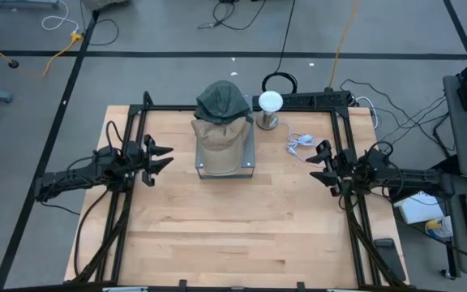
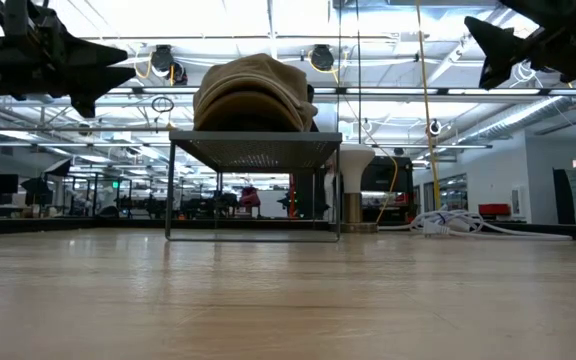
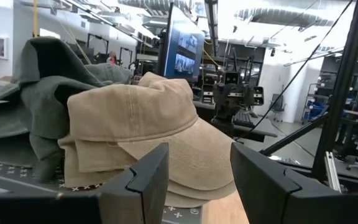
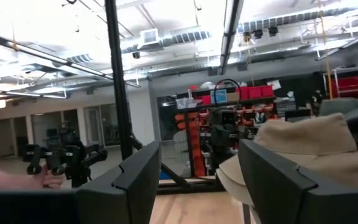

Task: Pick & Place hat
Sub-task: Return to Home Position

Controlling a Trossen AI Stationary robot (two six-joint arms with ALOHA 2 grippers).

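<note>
Soft tan caps [image 1: 220,139] sit stacked on the wire shelf [image 1: 249,162], with dark grey-green caps [image 1: 223,99] piled just behind them. The left gripper [image 1: 167,157] and right gripper [image 1: 317,162] hang either side of the shelf, fingers partly open, empty.

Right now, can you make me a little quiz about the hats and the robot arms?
1. True or false: the left end effector is holding a cap.
2. Pick one. The tan caps are stacked: A) on the shelf; B) on the bare tabletop; C) on the floor.
3. Fill in the missing word: the right end effector is empty and its fingers are ____.

Key: 1 false; 2 A; 3 open.
</note>
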